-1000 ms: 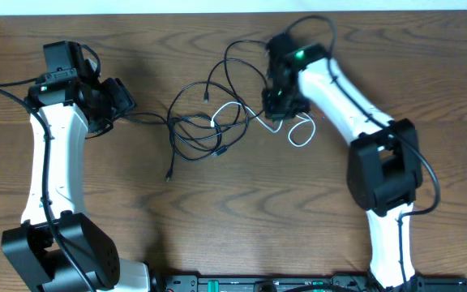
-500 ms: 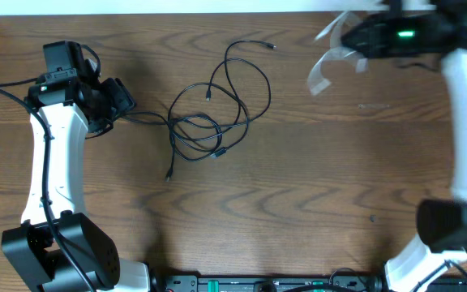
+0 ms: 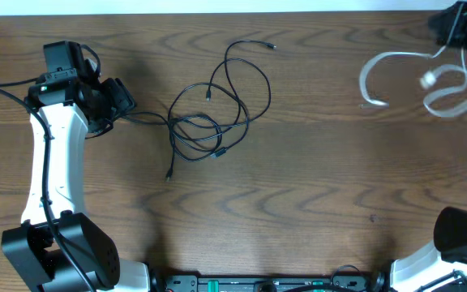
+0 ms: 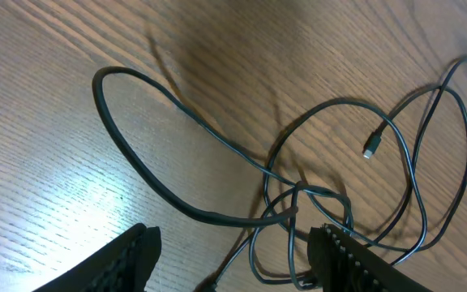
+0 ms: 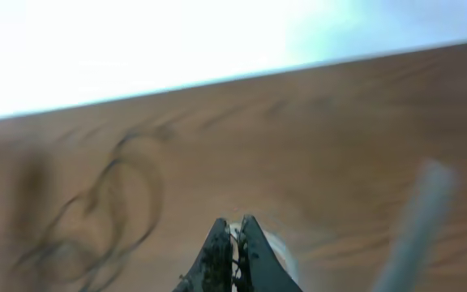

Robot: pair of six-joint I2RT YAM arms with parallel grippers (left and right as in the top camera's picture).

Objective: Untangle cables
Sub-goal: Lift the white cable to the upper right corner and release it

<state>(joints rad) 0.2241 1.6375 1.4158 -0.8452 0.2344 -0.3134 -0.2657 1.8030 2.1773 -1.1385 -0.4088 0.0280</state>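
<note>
The black cables (image 3: 211, 113) lie in a loose tangle in the middle of the table, one end reaching toward my left gripper (image 3: 124, 104). That gripper is open and sits just left of the tangle. In the left wrist view the black cables (image 4: 298, 195) loop ahead of the left gripper (image 4: 237, 264), with nothing between its fingers. The white cable (image 3: 412, 77) hangs blurred at the far right, apart from the black ones. My right gripper (image 3: 452, 31) is shut on it at the top right corner. The right wrist view shows the right gripper (image 5: 235, 235) pinching something white, with the white cable (image 5: 424, 219) blurred beside it.
The wooden table's far edge (image 3: 217, 14) runs along the top. The left arm's white link (image 3: 51, 170) stretches down the left side. Robot bases and a black rail (image 3: 258, 284) sit along the front edge.
My right arm has swung from the tangle to the far right corner, pulling the white cable out of the black ones. The left arm and the black cables have stayed put.
</note>
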